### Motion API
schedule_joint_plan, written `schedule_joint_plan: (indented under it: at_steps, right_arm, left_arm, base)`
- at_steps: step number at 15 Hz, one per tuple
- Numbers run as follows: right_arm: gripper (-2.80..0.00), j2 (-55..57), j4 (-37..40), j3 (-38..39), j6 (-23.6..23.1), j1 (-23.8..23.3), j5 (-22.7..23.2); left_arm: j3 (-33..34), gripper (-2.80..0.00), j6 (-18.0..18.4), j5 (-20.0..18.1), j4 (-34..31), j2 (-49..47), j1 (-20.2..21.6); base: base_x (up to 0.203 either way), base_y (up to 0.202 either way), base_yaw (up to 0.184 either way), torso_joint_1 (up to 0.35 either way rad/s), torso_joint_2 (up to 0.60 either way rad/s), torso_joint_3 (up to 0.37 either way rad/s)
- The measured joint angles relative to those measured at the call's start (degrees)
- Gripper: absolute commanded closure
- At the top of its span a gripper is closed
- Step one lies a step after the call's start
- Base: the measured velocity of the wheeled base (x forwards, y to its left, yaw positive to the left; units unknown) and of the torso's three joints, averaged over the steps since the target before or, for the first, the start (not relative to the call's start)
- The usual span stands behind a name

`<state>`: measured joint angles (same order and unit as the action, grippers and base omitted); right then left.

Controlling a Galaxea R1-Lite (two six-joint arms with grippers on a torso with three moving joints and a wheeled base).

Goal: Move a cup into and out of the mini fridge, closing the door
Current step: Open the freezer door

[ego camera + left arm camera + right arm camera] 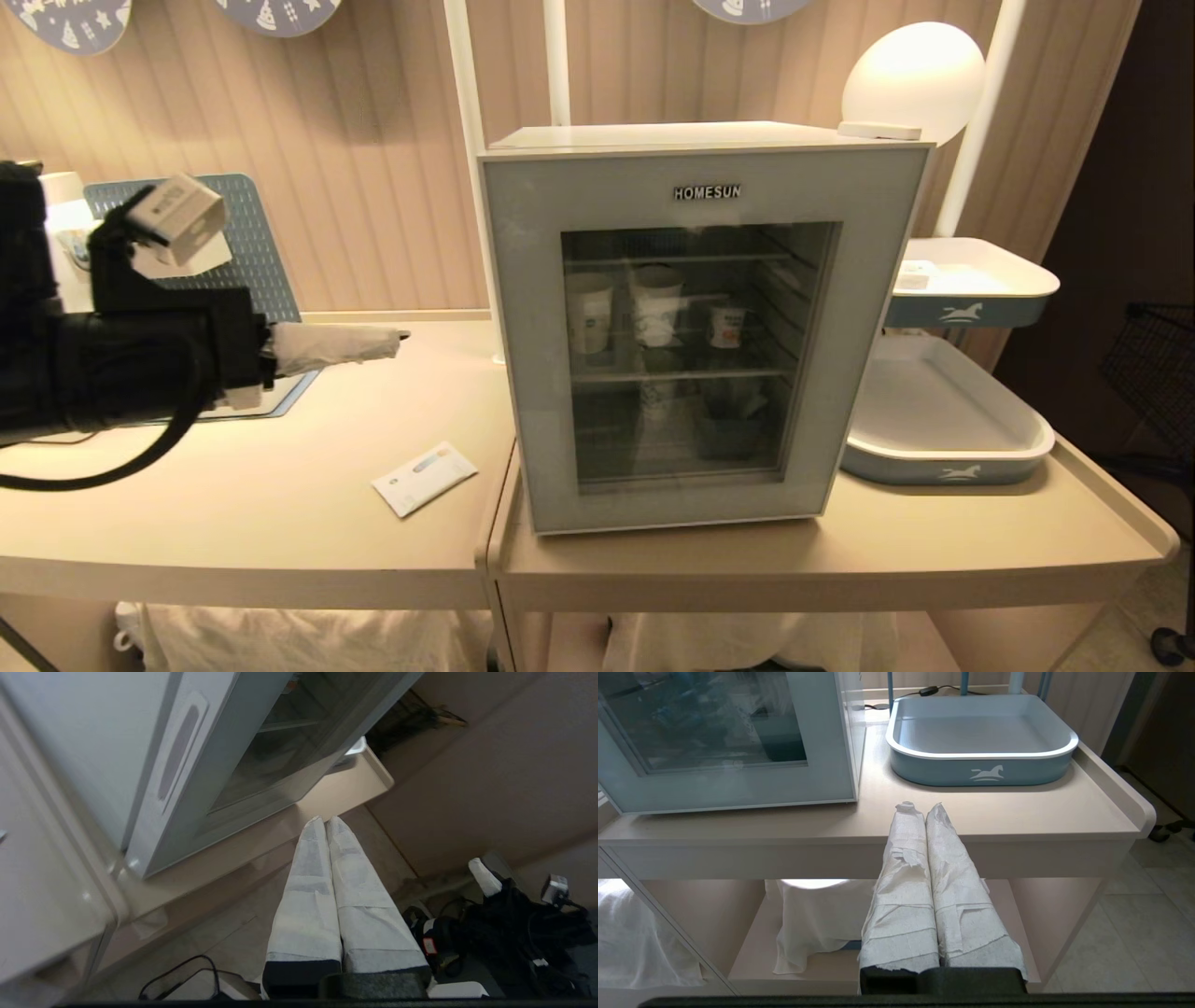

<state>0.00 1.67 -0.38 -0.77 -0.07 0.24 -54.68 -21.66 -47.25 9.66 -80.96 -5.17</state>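
The cup (pixel 727 327), one small white one with an orange picture, stands on the middle wire shelf inside the mini fridge (pixel 695 322), toward the right; two taller paper cups (pixel 590 313) stand on the same shelf to its left, and another dim shape sits on the shelf below; the door (pixel 523 373) is shut, its dark glass between the cup and the arms. The fridge rests on the right worktop (pixel 840 551); two blue-and-white trays (pixel 943 425) sit stacked on a stand just to its right, and a round white lamp (pixel 913 79) rises behind. One white card (pixel 425 478) lies on the left worktop (pixel 233 504); a blue mat (pixel 247 238) leans at the wall. The left gripper (pixel 397 336) hangs above the left worktop, pointing at the fridge's side, jaws pressed together and empty; the right gripper (pixel 920 808) sits low before the right worktop's edge, jaws likewise closed on nothing.
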Motion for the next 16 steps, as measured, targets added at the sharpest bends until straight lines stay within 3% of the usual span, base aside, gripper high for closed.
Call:
schedule_joint_plan:
  at_steps: [3, 4, 7, 10, 16]
  right_arm:
    - [0.00, 0.0, -0.3, 0.1, 0.2, 0.0, 0.0]
    - [0.00, 0.0, -0.3, 0.1, 0.3, 0.0, -0.1]
    - [0.00, 0.0, -0.3, 0.1, 0.3, 0.0, -0.2]
    - [0.00, 0.0, -0.4, 0.1, 0.3, 0.0, -0.1]
    - [0.00, 0.0, -0.3, 0.1, 0.3, 0.0, -0.2]
  left_arm:
    - [1.6, 0.00, 0.1, -2.1, 13.0, -10.0, 0.3]
    - [1.7, -2.70, 0.5, -2.1, 15.8, -13.0, 0.4]
    - [1.0, -2.80, 3.4, -0.3, 20.5, -20.5, 0.4]
    - [-1.4, -2.80, 3.7, -0.5, 20.8, -24.9, 0.1]
    - [3.3, -2.80, 5.3, -7.5, 23.4, -26.2, -0.1]
  base:
    - [0.000, 0.000, 0.000, 0.000, 0.00, 0.000]
    - [0.000, 0.000, 0.000, 0.000, 0.00, 0.000]
    - [0.000, 0.000, 0.000, 0.000, 0.00, 0.000]
    - [0.000, 0.000, 0.000, 0.000, 0.00, 0.000]
    - [0.000, 0.000, 0.000, 0.000, 0.00, 0.000]
